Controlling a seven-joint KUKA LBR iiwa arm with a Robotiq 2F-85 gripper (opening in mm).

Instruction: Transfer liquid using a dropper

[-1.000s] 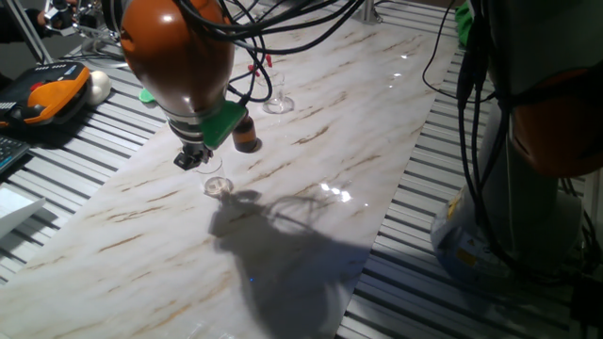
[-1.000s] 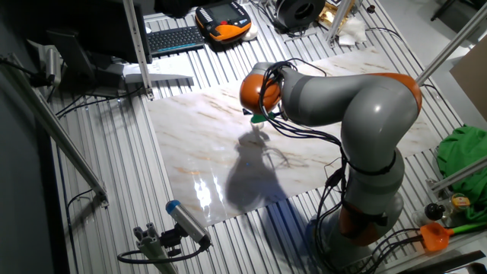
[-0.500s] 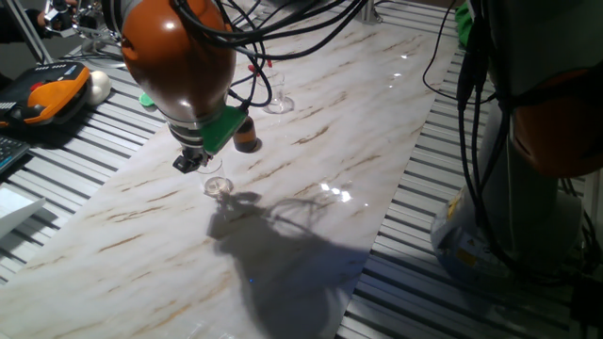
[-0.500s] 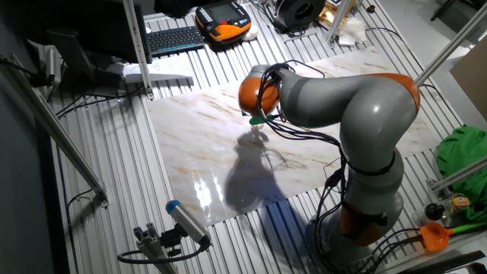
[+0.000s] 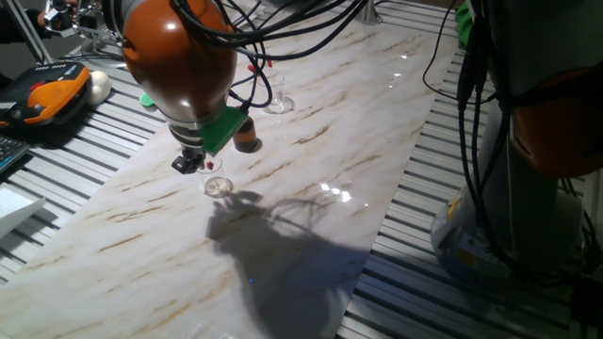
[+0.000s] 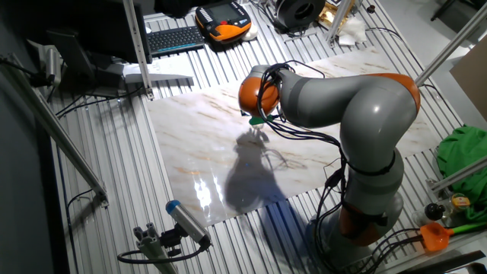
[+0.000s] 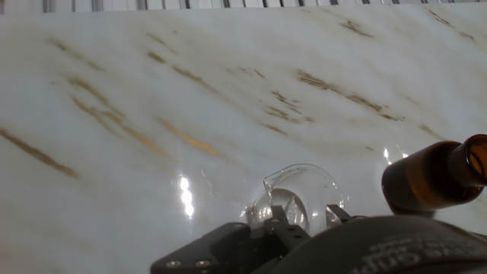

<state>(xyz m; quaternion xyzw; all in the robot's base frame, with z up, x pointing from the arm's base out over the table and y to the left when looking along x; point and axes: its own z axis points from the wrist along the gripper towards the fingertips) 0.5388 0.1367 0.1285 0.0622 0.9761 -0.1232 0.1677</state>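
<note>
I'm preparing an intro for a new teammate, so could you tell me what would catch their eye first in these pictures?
First, the big orange and grey arm bent low over the marble table. Its pincer hangs just above a small clear glass beaker near the table's middle, with a red bit showing at its tip. Just behind stands a brown bottle, and farther back a clear glass.

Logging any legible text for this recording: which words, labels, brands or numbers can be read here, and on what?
None can be read.
Amber bottle: no label shows on the side in view.
Orange handheld controller: its markings are too small to read.
Keyboard: key legends are too small to read.
Arm housing: no lettering shows.
Marble tabletop: only veining, no print.
</note>
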